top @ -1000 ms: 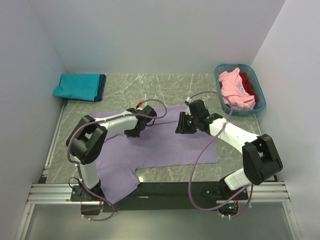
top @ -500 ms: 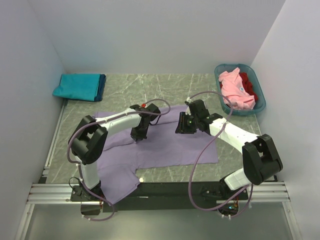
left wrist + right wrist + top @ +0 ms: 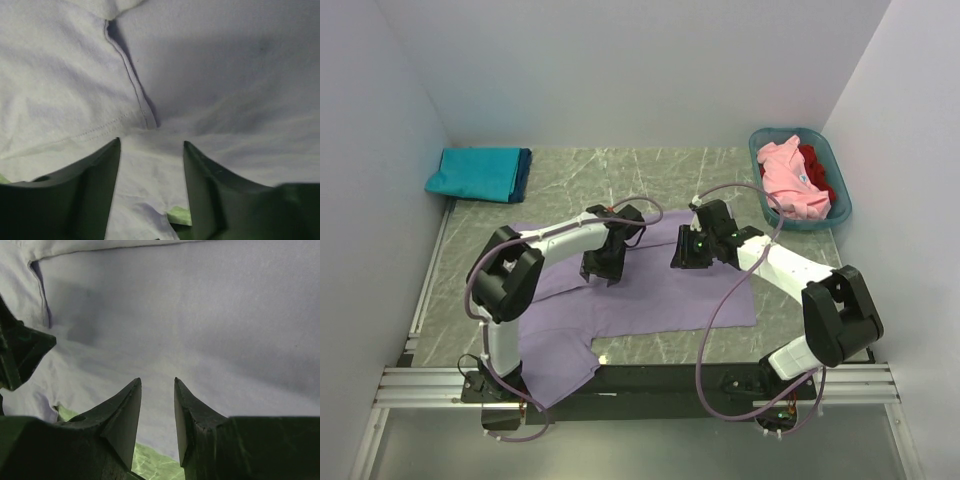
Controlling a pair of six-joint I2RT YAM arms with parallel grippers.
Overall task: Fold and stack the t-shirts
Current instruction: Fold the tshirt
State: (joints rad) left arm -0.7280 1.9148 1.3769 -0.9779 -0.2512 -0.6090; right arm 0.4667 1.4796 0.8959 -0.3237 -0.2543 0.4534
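The lavender t-shirt (image 3: 660,290) lies spread on the green marble table, part of it hanging over the near edge. My left gripper (image 3: 600,268) hovers low over the shirt's left middle. In the left wrist view its jaws (image 3: 151,142) stand open over a folded-over sleeve seam (image 3: 132,80), with nothing pinched between them. My right gripper (image 3: 685,250) is just to the right of it, over the shirt's upper middle. It is open (image 3: 157,381) with only flat lavender cloth (image 3: 200,315) below. The left gripper's finger (image 3: 20,352) shows at the right wrist view's left edge.
A folded teal t-shirt (image 3: 475,172) lies on a dark blue one (image 3: 525,165) at the back left. The teal-blue basket (image 3: 840,215) at the back right holds a pink t-shirt (image 3: 790,180) and a red one (image 3: 817,170). White walls close three sides.
My left gripper has moved right and slightly toward the near edge over the lavender shirt, and its jaws have opened, letting go of the cloth. The right arm has stayed still.
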